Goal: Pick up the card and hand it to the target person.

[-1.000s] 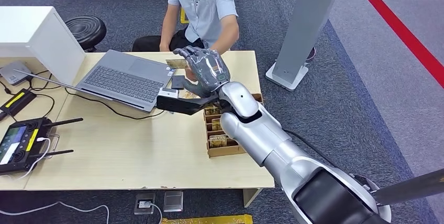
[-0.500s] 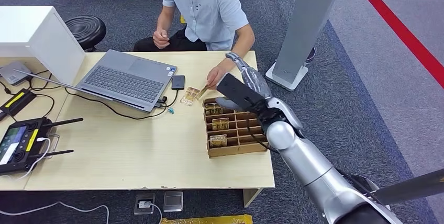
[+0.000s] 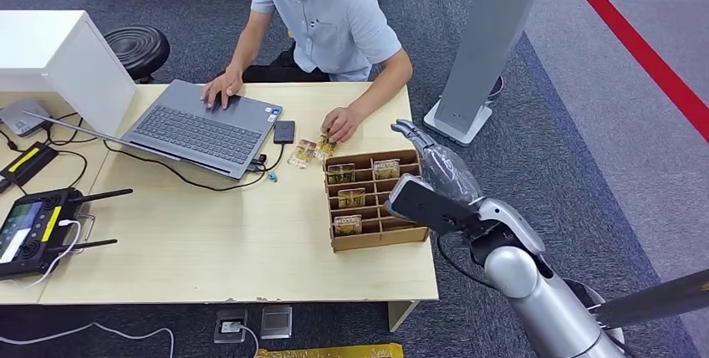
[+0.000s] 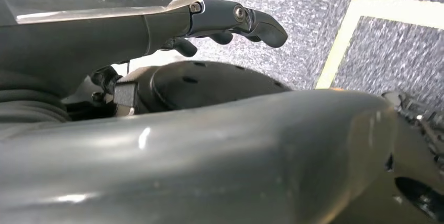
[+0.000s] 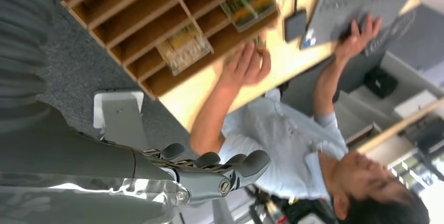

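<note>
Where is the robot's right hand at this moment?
In the head view, the right hand hangs off the desk's right edge, beside the wooden card tray, holding nothing.

My right arm: silver shell, rounded joint housings, black cable looping beside forearm. Right hand: glossy grey back cover, dark fingers, small screw at finger hinge. Black flat block at wrist. Left hand: dark, same glossy cover, screw heads at hinge.
</note>
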`<state>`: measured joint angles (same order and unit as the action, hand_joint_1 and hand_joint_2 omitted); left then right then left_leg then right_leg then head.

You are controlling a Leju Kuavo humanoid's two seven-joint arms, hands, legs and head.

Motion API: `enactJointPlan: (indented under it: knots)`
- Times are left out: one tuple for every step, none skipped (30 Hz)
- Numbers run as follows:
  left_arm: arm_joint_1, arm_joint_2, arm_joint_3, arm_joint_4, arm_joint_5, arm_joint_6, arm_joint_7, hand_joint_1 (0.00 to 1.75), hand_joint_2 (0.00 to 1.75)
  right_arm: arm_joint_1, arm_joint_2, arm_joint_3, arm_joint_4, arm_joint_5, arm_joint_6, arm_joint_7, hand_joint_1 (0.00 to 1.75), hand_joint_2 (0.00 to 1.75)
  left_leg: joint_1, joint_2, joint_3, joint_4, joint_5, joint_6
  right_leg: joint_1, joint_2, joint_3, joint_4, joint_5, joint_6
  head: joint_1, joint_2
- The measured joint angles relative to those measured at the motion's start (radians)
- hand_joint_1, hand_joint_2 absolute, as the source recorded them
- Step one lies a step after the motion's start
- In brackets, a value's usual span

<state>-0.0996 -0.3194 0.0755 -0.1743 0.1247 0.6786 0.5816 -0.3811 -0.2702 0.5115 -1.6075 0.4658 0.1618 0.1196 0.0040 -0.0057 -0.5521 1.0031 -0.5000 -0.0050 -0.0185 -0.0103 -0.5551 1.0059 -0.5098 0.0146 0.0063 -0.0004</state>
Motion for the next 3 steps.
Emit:
enactJointPlan:
  knots:
    - [0.0, 0.0, 0.0, 0.0, 0.0, 0.005, -0.001, 0.0, 0.0, 0.009, -0.006, 0.001, -0.012, -0.007, 0.02, 0.005, 0.0, 1.75, 0.0, 0.0, 0.0, 0.0, 0.0, 0.0, 0.0, 0.0, 0.0, 0.0, 0.0, 0.0, 0.0, 0.0]
    - [0.0, 0.0, 0.0, 0.0, 0.0, 0.01, -0.001, 0.0, 0.0, 0.017, -0.011, 0.001, -0.023, -0.017, 0.038, 0.012, 0.0, 1.75, 0.0, 0.0, 0.0, 0.0, 0.0, 0.0, 0.0, 0.0, 0.0, 0.0, 0.0, 0.0, 0.001, 0.0]
    - [0.0, 0.0, 0.0, 0.0, 0.0, 0.011, -0.001, 0.0, 0.0, 0.021, -0.013, 0.001, -0.029, -0.022, 0.047, 0.015, 0.0, 1.75, 0.0, 0.0, 0.0, 0.0, 0.0, 0.0, 0.0, 0.0, 0.0, 0.0, 0.0, 0.0, 0.001, 0.0]
